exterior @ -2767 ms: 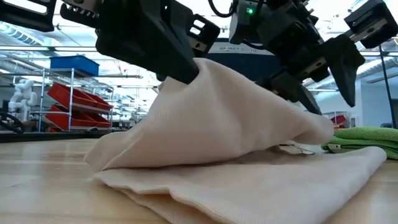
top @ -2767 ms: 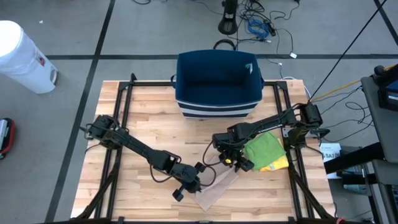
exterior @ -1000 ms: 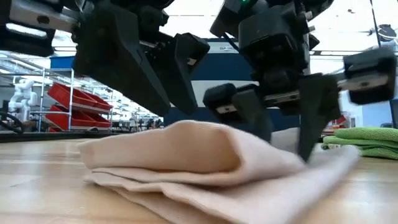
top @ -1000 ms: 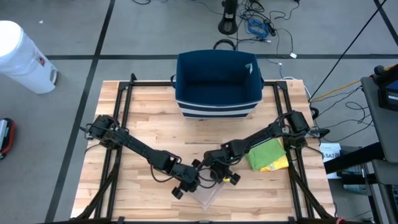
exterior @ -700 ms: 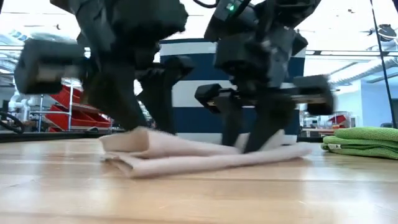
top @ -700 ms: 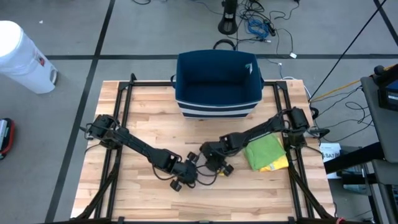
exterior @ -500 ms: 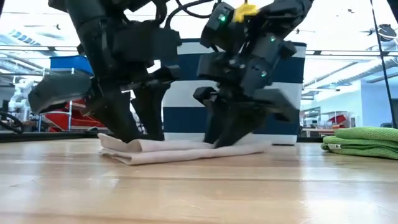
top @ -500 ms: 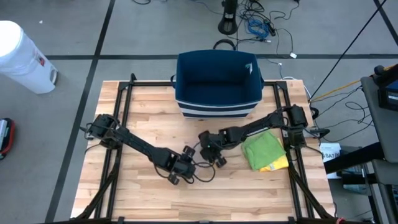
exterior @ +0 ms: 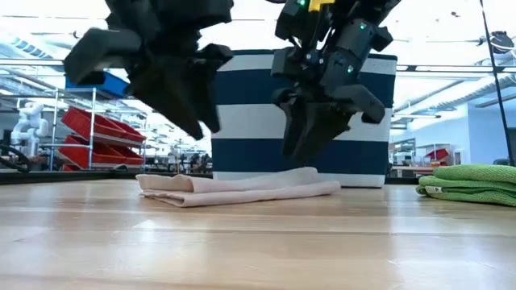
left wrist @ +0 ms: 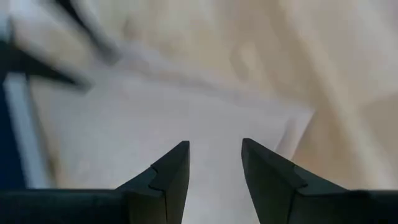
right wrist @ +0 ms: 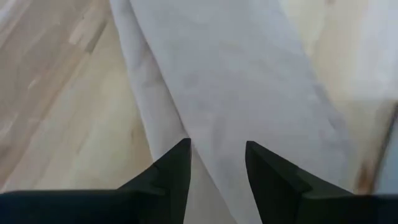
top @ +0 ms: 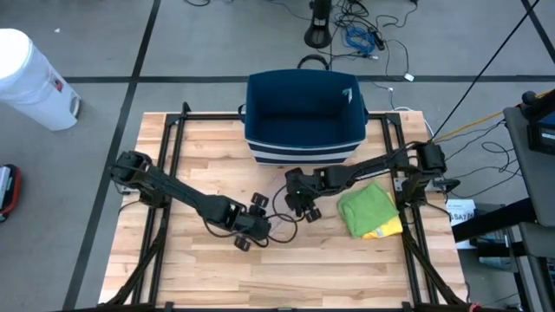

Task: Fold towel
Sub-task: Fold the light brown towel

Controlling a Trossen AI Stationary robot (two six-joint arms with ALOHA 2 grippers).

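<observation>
1. Wood-slat desk on a concrete shop floor, cables at the far side; the low view shows shelving with red bins in the room behind.
2. Left hand hangs above the towel's left end in the low view. Fingers spread, nothing between them; the left wrist view looks straight down on pale cloth.
3. Right hand hangs above the towel's right end. Fingers also spread, nothing held; the right wrist view shows a folded edge running under them.
4. Towel lies flat on the desk mid-table, just in front of the navy striped bin. Stacked layers show at its near edge, so it is folded over at least once. In the high view both hands hide nearly all of it.
5. Green cloth sits folded on a yellow one by the right edge of the desk, well apart from the towel.
6. Status call: fold looks done or nearly so, with both hands off the cloth. Layers look a bit uneven at the left end. Cannot tell whether another fold is wanted; if not, only backing the arms off is left.
</observation>
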